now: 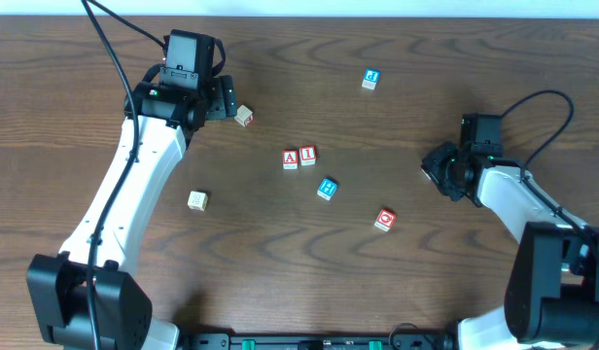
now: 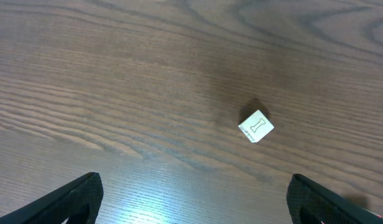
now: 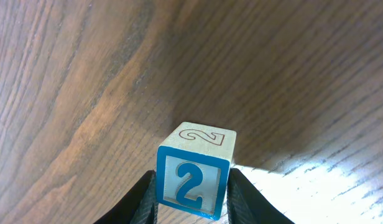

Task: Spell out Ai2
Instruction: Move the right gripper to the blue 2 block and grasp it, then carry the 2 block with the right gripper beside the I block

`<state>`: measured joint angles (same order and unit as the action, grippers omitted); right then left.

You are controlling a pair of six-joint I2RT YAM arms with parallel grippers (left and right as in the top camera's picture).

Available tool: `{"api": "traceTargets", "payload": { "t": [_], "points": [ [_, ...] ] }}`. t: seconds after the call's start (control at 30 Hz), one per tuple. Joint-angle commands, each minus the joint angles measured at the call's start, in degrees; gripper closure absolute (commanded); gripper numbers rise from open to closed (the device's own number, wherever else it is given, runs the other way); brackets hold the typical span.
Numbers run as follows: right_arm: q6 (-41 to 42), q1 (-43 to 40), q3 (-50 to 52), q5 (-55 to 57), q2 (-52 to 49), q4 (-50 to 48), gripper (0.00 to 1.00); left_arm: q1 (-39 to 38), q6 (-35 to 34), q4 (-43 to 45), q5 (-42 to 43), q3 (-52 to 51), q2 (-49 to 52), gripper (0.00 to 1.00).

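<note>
Right wrist view: right gripper [image 3: 194,200] snug around blue 2 block [image 3: 194,174]; left gripper [image 2: 194,194] spread wide, apparently empty.

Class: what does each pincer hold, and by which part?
Right pincer clamps the blue 2 block by its opposite side faces; left pincer holds nothing.

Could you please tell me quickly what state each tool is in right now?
Left tool: open, holding nothing.
Right tool: closed on the blue 2 block.
</note>
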<state>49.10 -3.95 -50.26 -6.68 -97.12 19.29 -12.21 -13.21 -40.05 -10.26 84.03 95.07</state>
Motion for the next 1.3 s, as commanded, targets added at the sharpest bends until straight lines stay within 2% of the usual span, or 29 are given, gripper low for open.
{"api": "traceTargets", "payload": {
  "t": [0.0, 0.2, 0.4, 0.77, 1.0, 1.27],
  "points": [
    [-3.9, -0.7, -0.8, -0.2, -0.4, -0.4, 0.68, 0.3, 0.8, 0.0, 0.3, 1.0, -0.3, 0.05],
    [-10.2, 0.9, -2.7, -3.5, -0.4, -0.2, 0.73, 0.3, 0.8, 0.0, 0.3, 1.0, -0.3, 0.05],
    [-17.2, 8.0, -8.4, -4.2, -0.4, 1.3, 0.82, 0.3, 0.8, 0.1, 0.2, 1.0, -0.3, 0.05],
    [-17.9, 24.0, -17.5, 0.1, -0.4, 2.5, 0.99, 0.3, 0.9, 0.0, 0.2, 1.0, -0.3, 0.05],
    [-17.5, 27.9, -18.4, 2.0, -1.7, 5.4, 0.99, 0.3, 0.8, -0.2, 0.2, 1.0, -0.3, 0.05],
    [-18.5, 28.7, -26.7, -0.8, -12.4, 13.0, 0.99, 1.4, 0.8, -0.4, 0.2, 1.0, -0.3, 0.05]
  ]
}}
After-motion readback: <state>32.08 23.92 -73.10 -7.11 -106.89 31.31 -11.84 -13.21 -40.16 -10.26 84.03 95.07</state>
